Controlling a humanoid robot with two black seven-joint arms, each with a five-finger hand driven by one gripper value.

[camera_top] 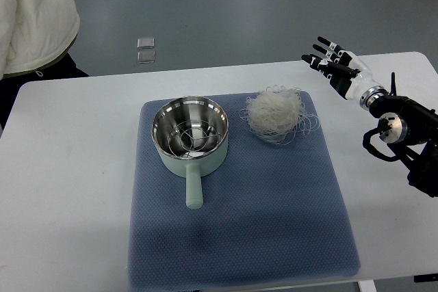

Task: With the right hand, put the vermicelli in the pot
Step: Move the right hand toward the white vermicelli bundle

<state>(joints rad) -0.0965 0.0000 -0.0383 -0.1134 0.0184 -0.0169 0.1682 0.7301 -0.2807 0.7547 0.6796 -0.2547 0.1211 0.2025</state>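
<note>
A tangled nest of white vermicelli (276, 114) lies on the blue mat (239, 217), at its upper right. To its left stands a pale green pot (191, 135) with a shiny steel inside and a wire rack in it; its handle points toward the near edge. My right hand (333, 63) hovers over the table's far right, fingers spread and holding nothing, a short way right of and beyond the vermicelli. The left arm does not show.
A white table (68, 169) carries the mat. A person in a white padded jacket (31, 18) stands at the far left corner. Two small squares (145, 49) lie on the grey floor beyond the table.
</note>
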